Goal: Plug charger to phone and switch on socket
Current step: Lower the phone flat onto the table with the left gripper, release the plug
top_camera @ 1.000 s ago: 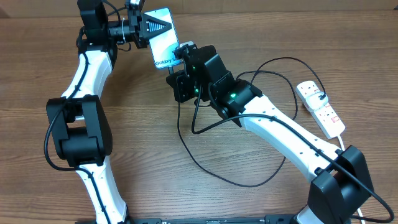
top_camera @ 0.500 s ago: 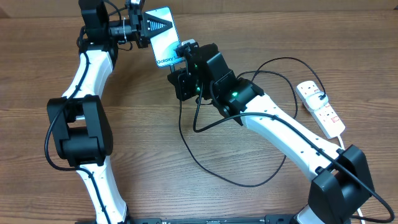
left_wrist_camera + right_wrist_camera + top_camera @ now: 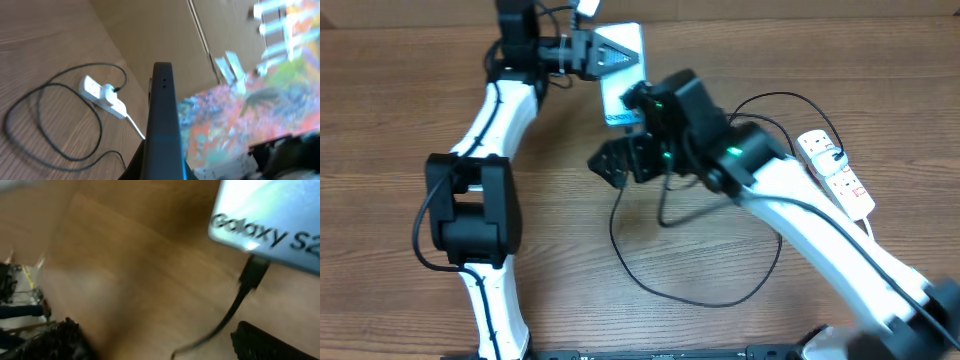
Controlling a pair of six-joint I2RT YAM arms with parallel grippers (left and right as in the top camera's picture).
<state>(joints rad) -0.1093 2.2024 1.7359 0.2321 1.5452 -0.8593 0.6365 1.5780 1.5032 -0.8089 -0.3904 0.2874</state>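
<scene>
My left gripper [image 3: 613,52] is clamped on the phone [image 3: 623,88], holding it up in the air. Just below the phone, my right gripper [image 3: 620,160] looks spread wide, gripping nothing. The charger [image 3: 254,272] tip sits at the phone's bottom edge. The socket [image 3: 835,175] lies well right of the phone. If the tip is only half seated, the dangling cable's weight could drag it out.

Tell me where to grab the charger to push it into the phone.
Grip the stiff connector tip, not the limp cable behind it. Come in from the side away from the phone, in line with the plug, gripper closing across the tip. The tip points at the phone's edge under the Galaxy text with the cable trailing away, so this approach probably keeps it aligned.
</scene>
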